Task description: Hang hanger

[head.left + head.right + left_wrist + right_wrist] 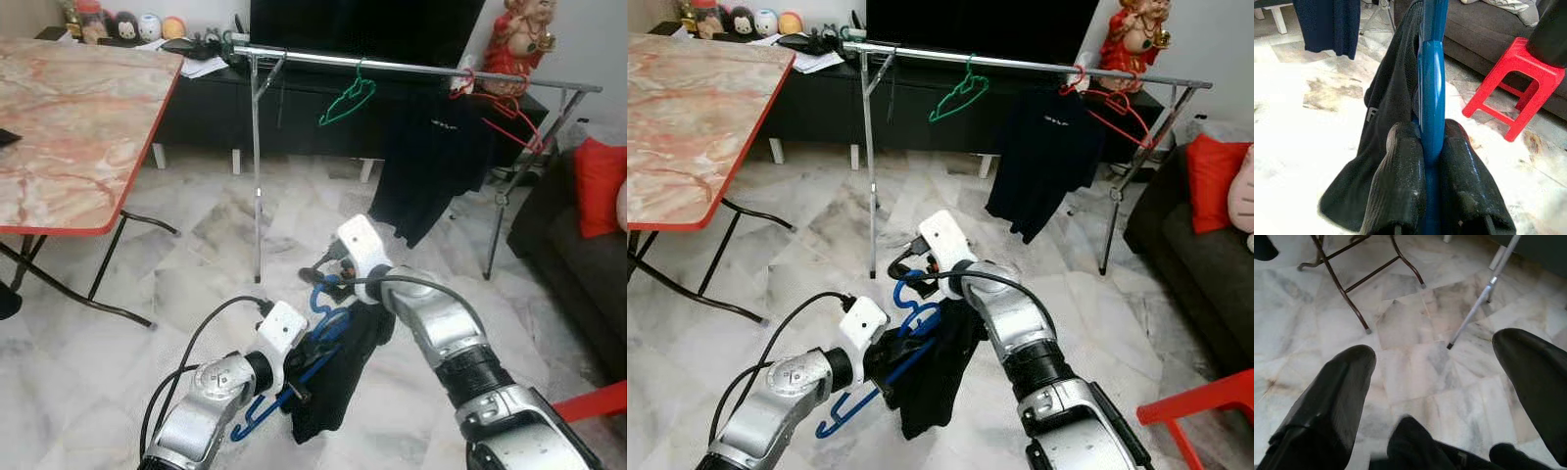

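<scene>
The left gripper (1432, 147) is clamped on the blue hanger (323, 328), holding it low over the floor with a black garment (338, 377) draped on it. The right gripper (1435, 377), fingers spread, is beside the hook.

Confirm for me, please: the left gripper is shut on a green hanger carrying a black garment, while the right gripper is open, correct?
Not quite: the hanger in the left gripper is blue, not green. The left wrist view shows its fingers clamped on the blue hanger with the black garment. The green hanger hangs on the rail. The right gripper is open.
</scene>
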